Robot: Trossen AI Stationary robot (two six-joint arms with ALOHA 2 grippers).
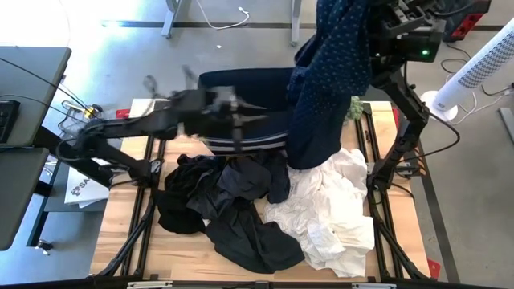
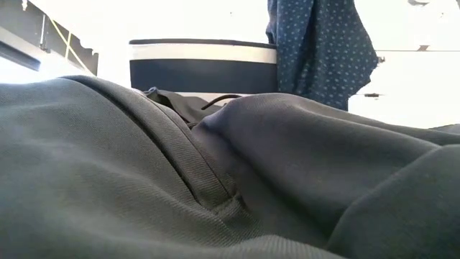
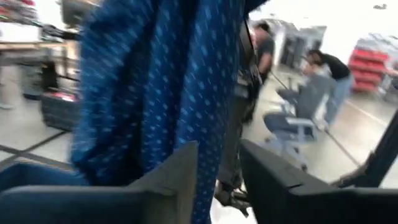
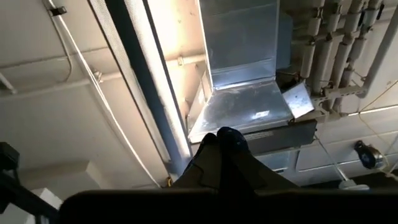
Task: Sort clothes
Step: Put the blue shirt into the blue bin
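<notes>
My right gripper (image 4: 221,146) is raised high at the far right, shut on the dark navy speckled garment (image 1: 329,88), which hangs down in front of the striped navy bin (image 1: 241,84). The garment also shows in the low view (image 2: 320,50). My left gripper (image 3: 217,180) is open, over the bin's near rim in the high view (image 1: 257,116). Its fingers stand on either side of the hanging garment's edge (image 3: 205,155); whether they touch it, I cannot tell. Black clothes (image 1: 217,201) and white clothes (image 1: 337,209) lie heaped on the table. My right gripper pinches a small bunch of the navy garment's upper end (image 4: 231,138) between its two fingers, which point upward. Only a bit of cloth shows at the fingertips. The garment hangs slack below the gripper, lifted well above the table, its lower end (image 1: 309,156) near the white pile.
The bin (image 2: 201,65) stands at the table's far middle. A dark grey garment (image 2: 215,180) fills the low view's foreground. A white tower fan (image 1: 474,72) stands off the table's right. People (image 3: 323,74) are in the room beyond. Bare wood (image 1: 120,233) shows near left.
</notes>
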